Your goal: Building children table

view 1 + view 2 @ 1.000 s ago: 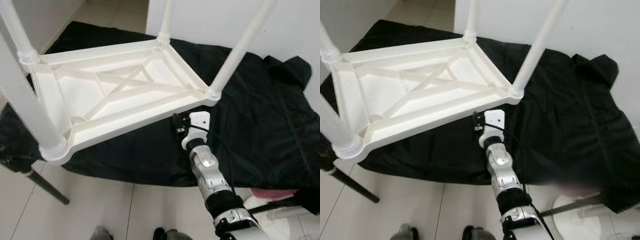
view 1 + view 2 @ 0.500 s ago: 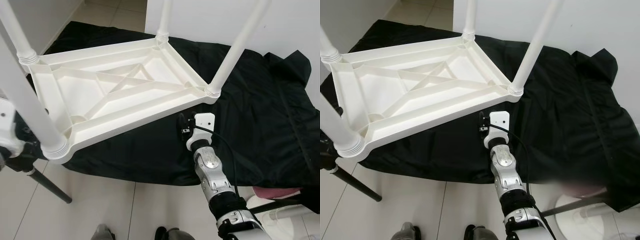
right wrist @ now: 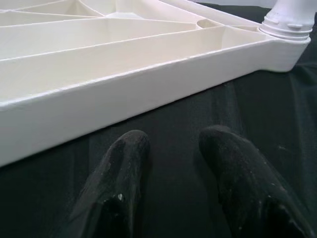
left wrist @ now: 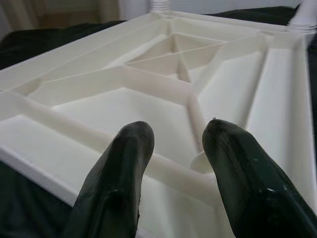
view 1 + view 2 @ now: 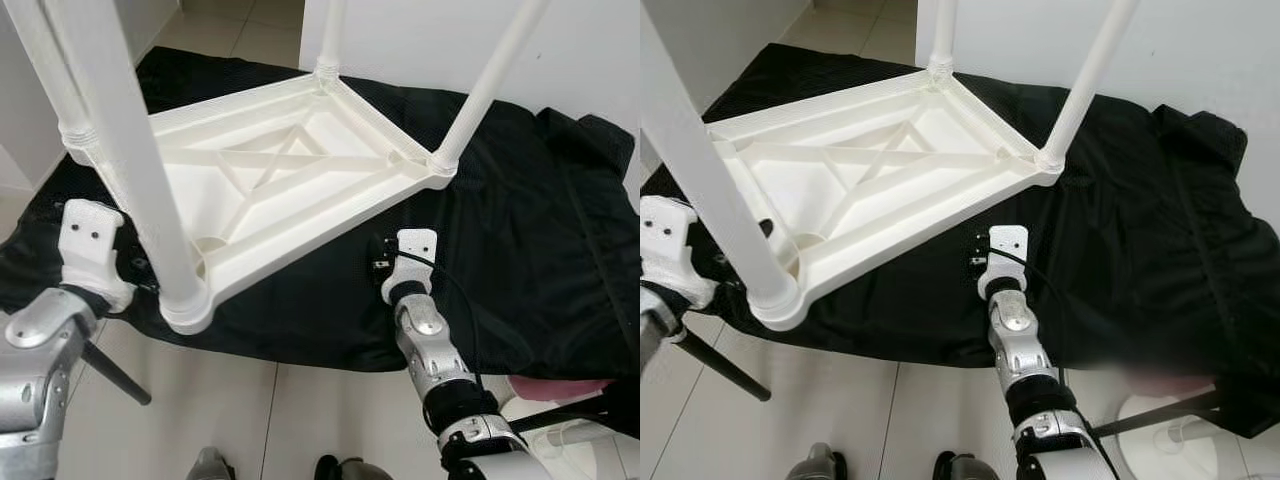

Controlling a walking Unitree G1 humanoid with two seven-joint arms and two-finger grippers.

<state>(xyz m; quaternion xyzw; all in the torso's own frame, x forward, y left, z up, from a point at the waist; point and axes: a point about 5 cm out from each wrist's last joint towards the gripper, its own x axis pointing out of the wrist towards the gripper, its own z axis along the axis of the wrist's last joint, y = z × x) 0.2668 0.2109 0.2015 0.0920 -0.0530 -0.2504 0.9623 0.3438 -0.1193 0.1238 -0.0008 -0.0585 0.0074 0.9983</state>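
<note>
With the upturned table [image 5: 290,180] lying on the cloth [image 5: 520,250] just ahead of both empty, parted grippers, left [image 4: 173,163] and right [image 3: 176,163], close each squarely on the rim before lifting.

table legs [image 5: 500,75] cut off at top edge
</note>
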